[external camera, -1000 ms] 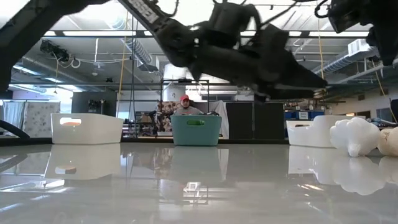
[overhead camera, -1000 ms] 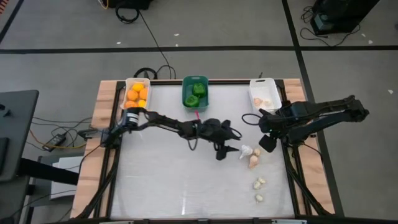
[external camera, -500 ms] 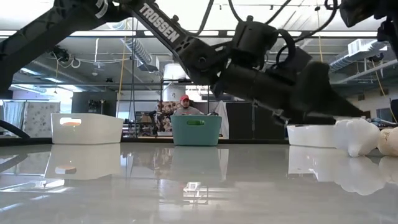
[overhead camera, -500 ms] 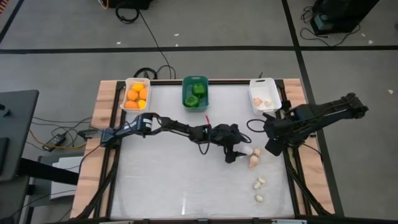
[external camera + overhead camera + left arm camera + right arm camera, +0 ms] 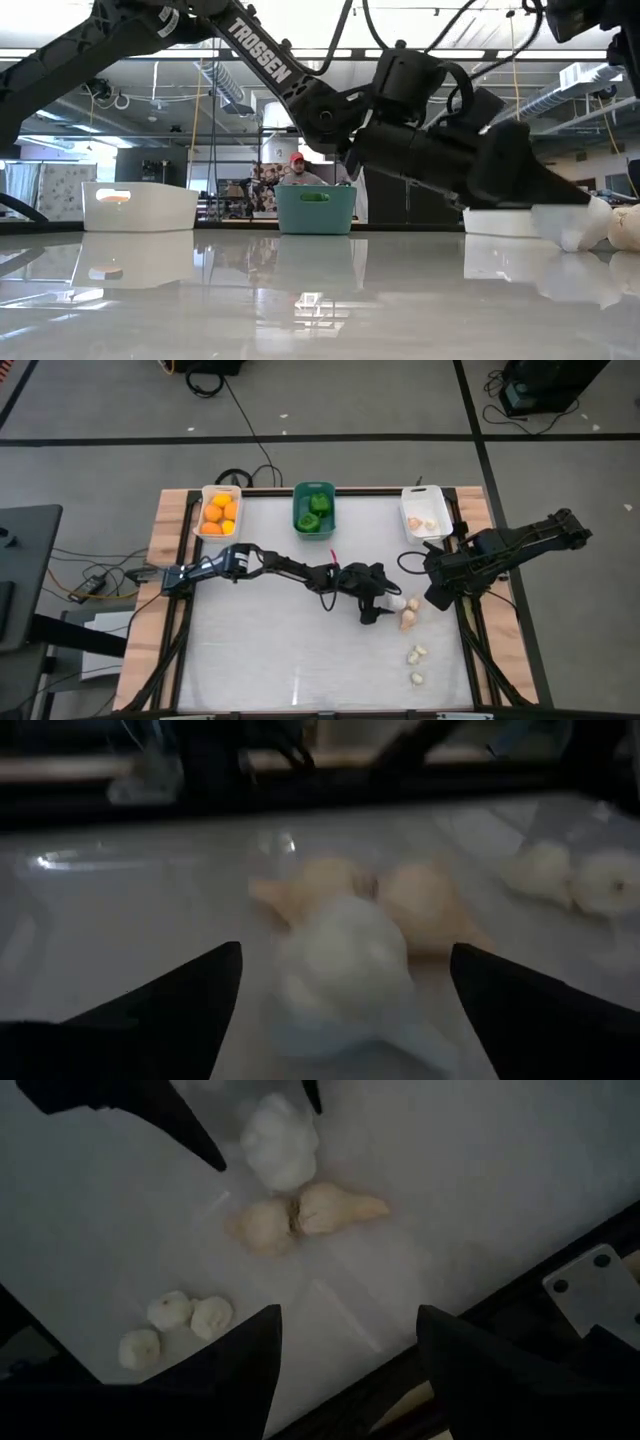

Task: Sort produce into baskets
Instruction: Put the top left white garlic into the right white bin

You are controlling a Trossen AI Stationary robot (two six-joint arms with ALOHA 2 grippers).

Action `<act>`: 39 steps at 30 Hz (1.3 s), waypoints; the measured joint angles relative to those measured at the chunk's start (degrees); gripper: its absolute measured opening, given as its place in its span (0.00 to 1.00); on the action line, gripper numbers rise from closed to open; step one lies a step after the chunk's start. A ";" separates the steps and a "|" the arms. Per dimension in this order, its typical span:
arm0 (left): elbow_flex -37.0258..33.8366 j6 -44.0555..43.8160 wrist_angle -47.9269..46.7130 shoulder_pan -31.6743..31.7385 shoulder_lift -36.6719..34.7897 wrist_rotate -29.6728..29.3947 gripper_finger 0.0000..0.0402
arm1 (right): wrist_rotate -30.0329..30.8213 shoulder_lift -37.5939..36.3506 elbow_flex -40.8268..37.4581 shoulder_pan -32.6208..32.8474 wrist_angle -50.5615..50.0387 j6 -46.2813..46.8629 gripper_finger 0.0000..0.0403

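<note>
Three baskets [image 5: 423, 512] filled at far edge; approx five garlic bulbs [image 5: 408, 620] left at right. L gripper [image 5: 388, 607] wide open around white bulb [image 5: 345, 955], not gripped. R gripper [image 5: 437, 598] open, empty, nearby

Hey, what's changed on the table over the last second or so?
The left claw moved right across the table, opened wider and now straddles the white garlic bulb, not yet gripped. The right claw shifted slightly. The loose bulbs and the three baskets stayed put.
</note>
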 joint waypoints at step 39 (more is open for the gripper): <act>1.44 -5.00 4.96 -0.53 3.67 -1.99 0.56 | -2.94 0.07 0.00 -0.07 1.38 3.42 0.60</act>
